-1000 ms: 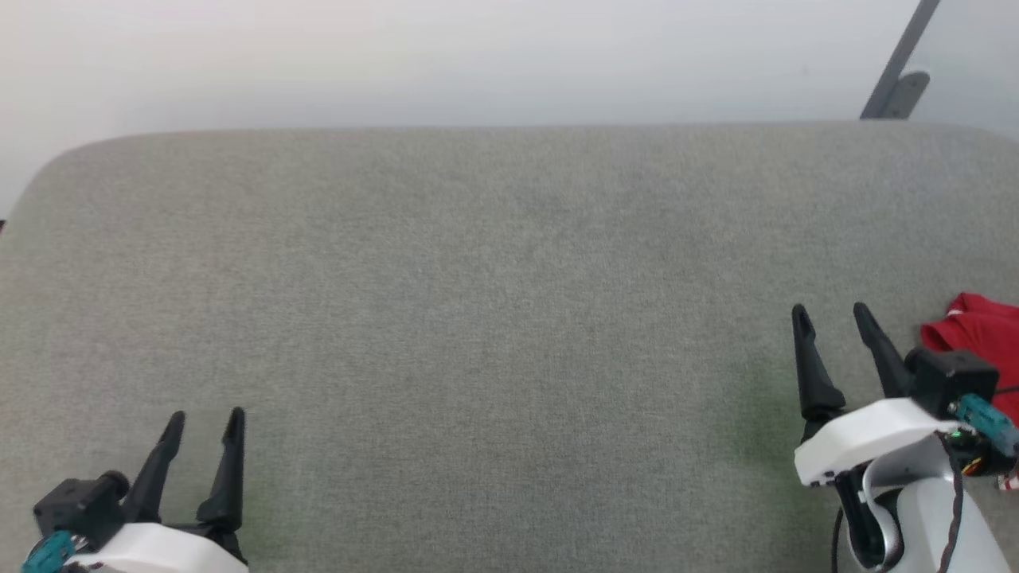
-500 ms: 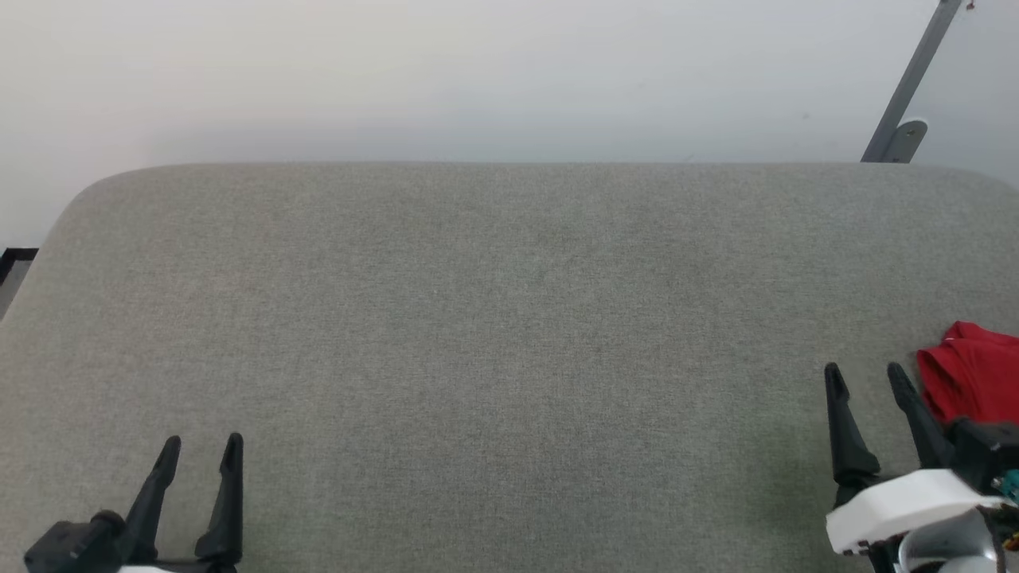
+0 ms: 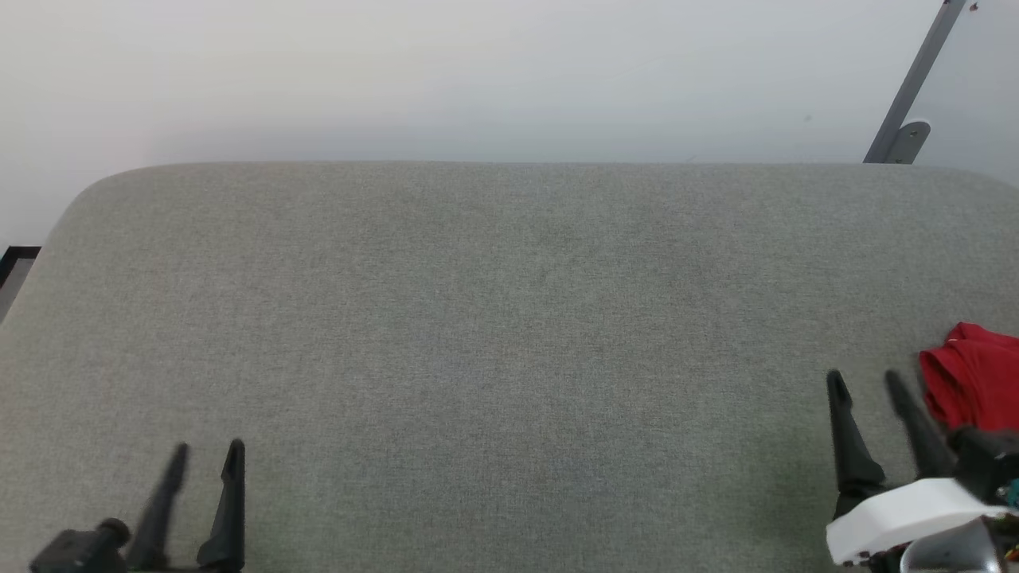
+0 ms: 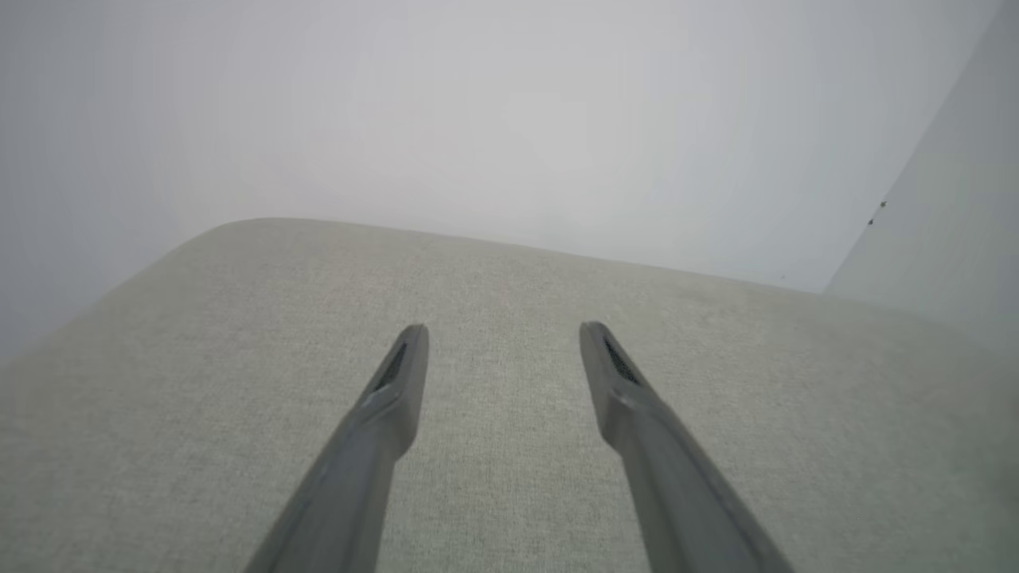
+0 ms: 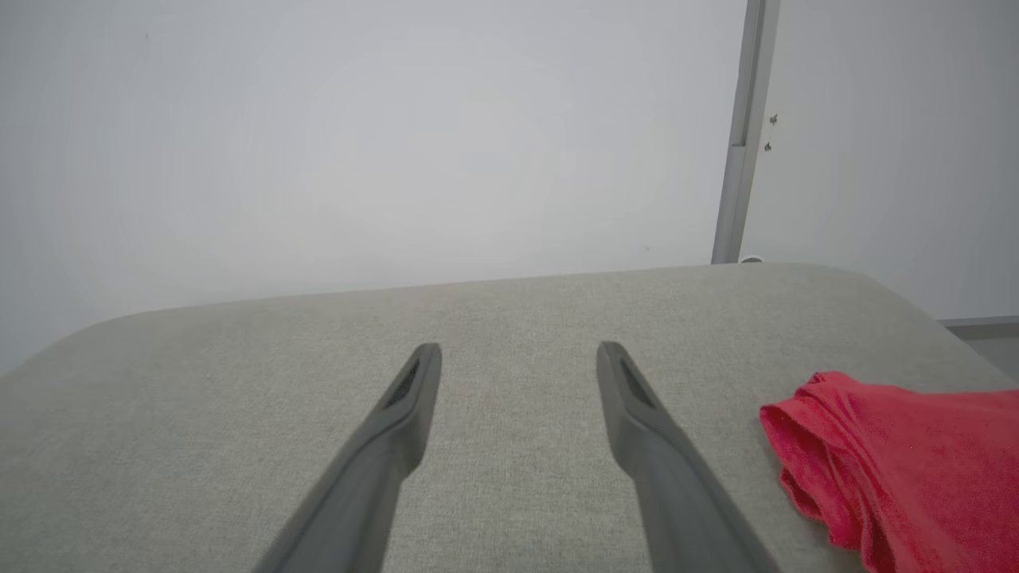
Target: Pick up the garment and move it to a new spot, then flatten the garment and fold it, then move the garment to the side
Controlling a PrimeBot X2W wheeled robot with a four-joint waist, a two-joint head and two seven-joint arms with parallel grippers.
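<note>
Beside R pincer (image 3: 863,376) (open): bunched garment (image 3: 973,378).

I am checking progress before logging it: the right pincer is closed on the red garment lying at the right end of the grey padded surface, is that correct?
Not quite: the right pincer is open and empty. The right wrist view shows the red garment lying at the right end of the grey padded surface, beside the pincer and apart from it.

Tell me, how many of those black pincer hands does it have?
2. The left gripper hangs lower left over the grey surface; the right gripper lower right, beside the red garment.
</note>
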